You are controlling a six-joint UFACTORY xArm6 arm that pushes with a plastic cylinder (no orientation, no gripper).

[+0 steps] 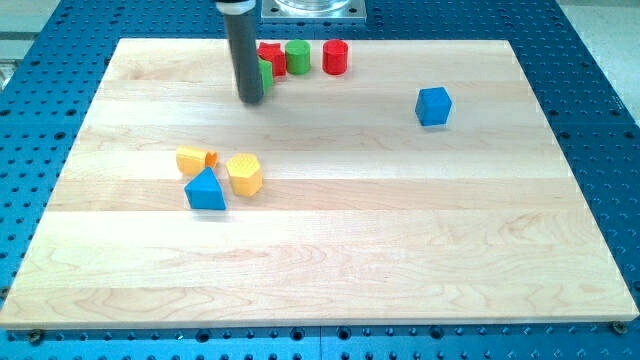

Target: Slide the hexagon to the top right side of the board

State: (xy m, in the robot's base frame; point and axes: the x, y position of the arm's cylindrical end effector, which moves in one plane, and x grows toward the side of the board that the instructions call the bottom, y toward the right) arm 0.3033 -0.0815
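You were looking at a lab bench setup: blue perforated metal table (585, 60) with a regular grid of mounting holes, wooden board (400, 220) laid flat on it, metal robot mount plate (312, 9) at the view's top. Small coloured test blocks sat on the board, nothing domestic.

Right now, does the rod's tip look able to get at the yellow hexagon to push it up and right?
Probably yes. My tip sits near the view's top; bare board lies between it and the yellow hexagon. The blue triangle and the orange block crowd its left side, so getting behind it looks tight.
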